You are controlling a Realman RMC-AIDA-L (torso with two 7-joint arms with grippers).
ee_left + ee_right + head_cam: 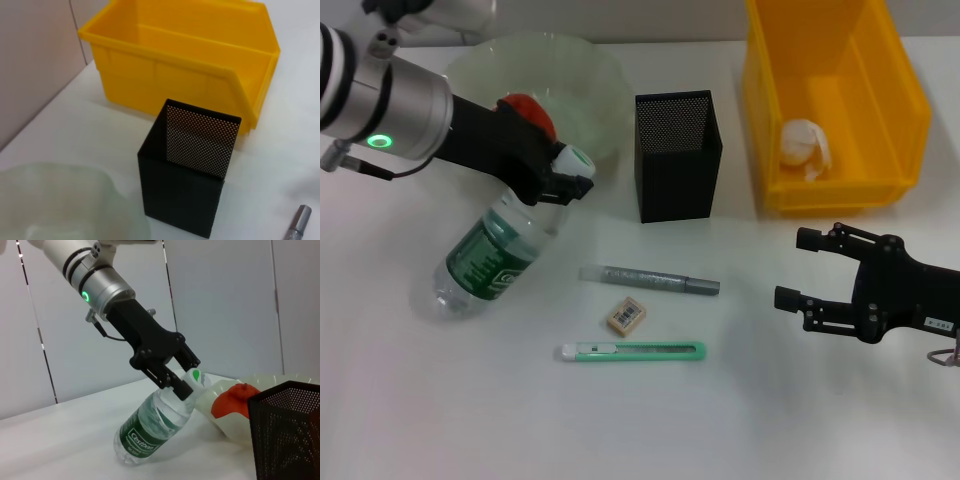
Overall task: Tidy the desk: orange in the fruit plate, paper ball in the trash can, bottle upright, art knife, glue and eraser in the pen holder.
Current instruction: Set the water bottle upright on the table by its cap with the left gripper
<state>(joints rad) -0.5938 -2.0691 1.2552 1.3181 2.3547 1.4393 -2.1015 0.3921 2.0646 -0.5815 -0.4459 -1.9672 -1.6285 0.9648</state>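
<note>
The clear bottle with a green label leans, base on the table and neck raised; my left gripper is shut on its neck just below the white cap. The right wrist view shows that same left gripper on the bottle. An orange lies in the pale green fruit plate. A paper ball sits in the yellow trash can. The glue, eraser and green art knife lie before the black mesh pen holder. My right gripper hovers open at right.
In the left wrist view the pen holder stands in front of the yellow trash can, with the plate's rim beside it and the glue's tip at the frame's edge. White tabletop lies between knife and right gripper.
</note>
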